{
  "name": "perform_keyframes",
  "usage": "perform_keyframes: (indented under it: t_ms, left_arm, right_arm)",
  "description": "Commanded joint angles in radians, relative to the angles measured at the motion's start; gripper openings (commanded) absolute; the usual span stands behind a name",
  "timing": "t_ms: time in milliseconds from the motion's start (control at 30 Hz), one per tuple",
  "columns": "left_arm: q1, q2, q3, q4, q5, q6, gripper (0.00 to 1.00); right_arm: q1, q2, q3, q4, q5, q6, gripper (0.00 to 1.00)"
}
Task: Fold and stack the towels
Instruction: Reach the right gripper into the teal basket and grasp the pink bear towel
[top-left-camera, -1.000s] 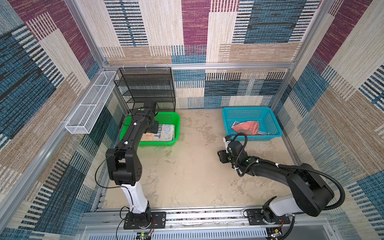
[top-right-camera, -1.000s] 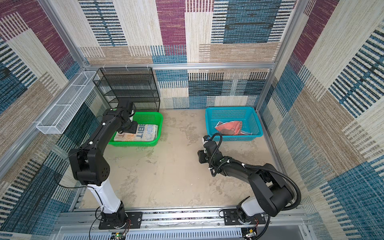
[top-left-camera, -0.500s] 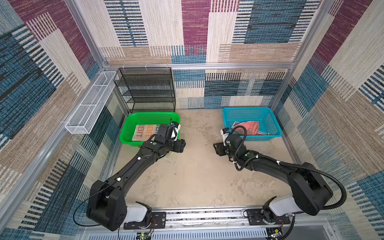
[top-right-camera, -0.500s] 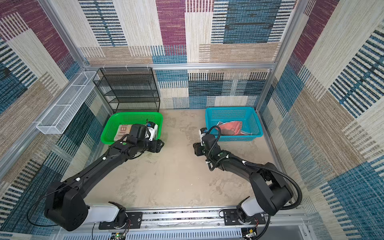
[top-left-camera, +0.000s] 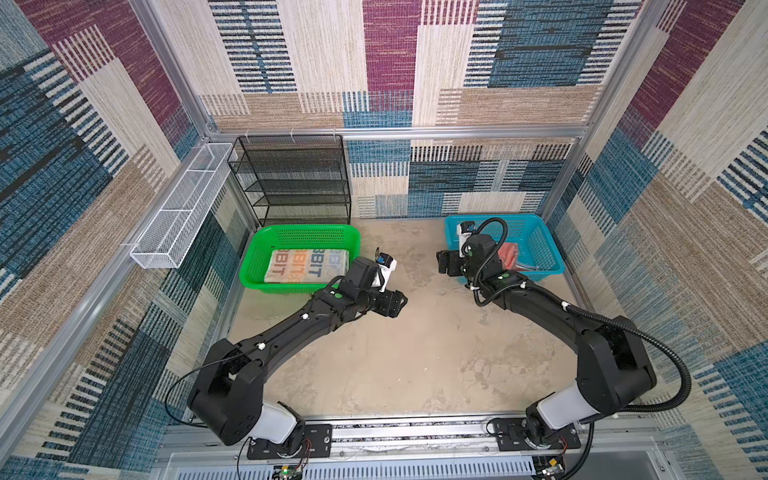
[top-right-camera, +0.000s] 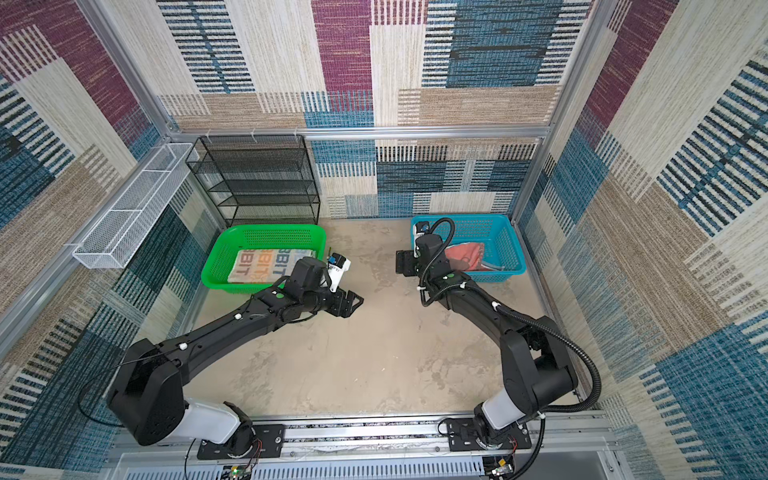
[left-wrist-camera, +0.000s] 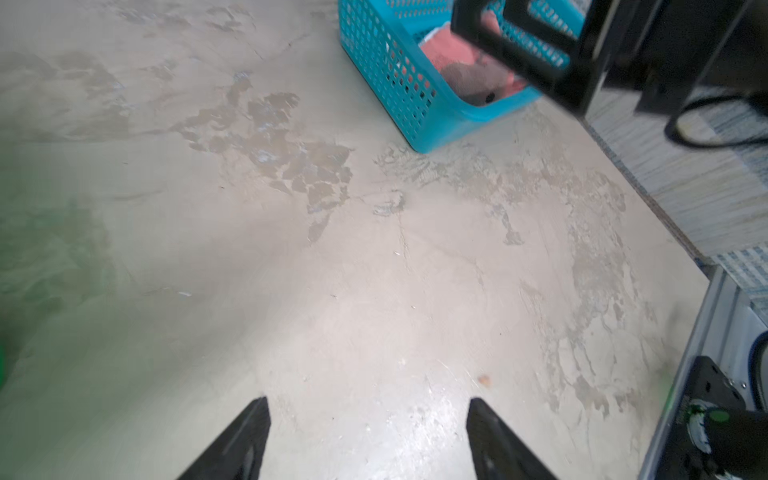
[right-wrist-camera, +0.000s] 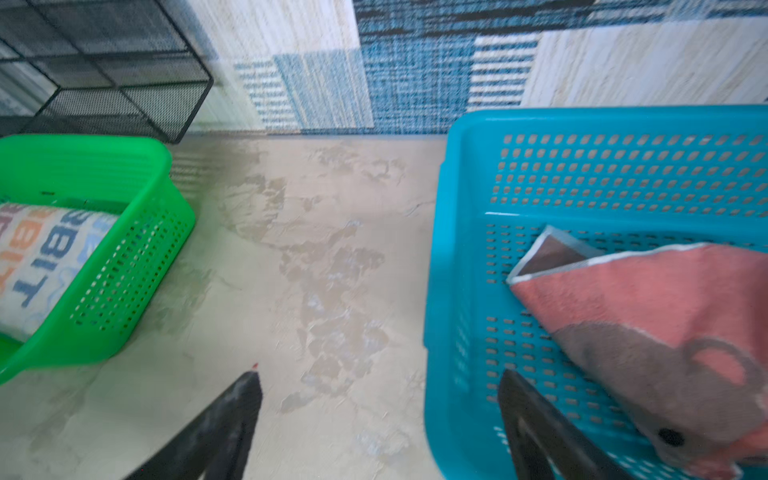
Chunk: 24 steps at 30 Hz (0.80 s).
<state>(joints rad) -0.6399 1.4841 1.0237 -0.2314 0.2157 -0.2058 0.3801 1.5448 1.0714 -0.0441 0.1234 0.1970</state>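
Terry towels: whitish lettered towel (top-left-camera: 307, 266), folded flat in perforated green plastic basket (top-left-camera: 307, 227), apparently the stack's base; coral towel (right-wrist-camera: 644, 299) lying rumpled in blue basket (right-wrist-camera: 582, 116), apparently awaiting folding; left end effector (left-wrist-camera: 365, 405) and right end effector (right-wrist-camera: 379, 374) spread, empty, over mottled surface (top-left-camera: 395, 353).

**Woven patchwork on every side**

I see walls (top-left-camera: 390, 62) of blue, plum and cream woven patchwork, framed by aluminium rails (top-left-camera: 395, 133). The surface (top-left-camera: 395, 353) is mottled beige. A black mesh shelf (top-left-camera: 291, 178) stands at the back, and a white wire tray (top-left-camera: 178, 210) hangs beside it.
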Motion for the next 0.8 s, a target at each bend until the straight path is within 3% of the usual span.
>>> perform_keyframes:
  t_ms: [0,267,433,567,767]
  left_arm:
    - [-0.04,0.032,0.019,-0.027,-0.006,0.01,0.79]
    - [-0.14,0.132,0.077,-0.079,-0.117,0.04,0.79]
    - [-0.193,0.166,0.117,-0.115,-0.295,0.052,0.79]
    - [-0.201,0.162,0.117,-0.115,-0.384,0.029,0.79]
    - [-0.201,0.127,0.084,-0.089,-0.399,0.029,0.79]
  right_arm:
    - [-0.052,0.027,0.041,-0.041,0.013,-0.02,0.98]
    - [-0.252,0.143,0.142,-0.147,0.039,0.083,1.0]
    - [-0.359,0.192,0.164,-0.158,0.003,0.176,1.0]
    - [-0.401,0.28,0.239,-0.205,-0.032,0.192,1.0]
    - [-0.412,0.415,0.339,-0.256,-0.013,0.183,1.0]
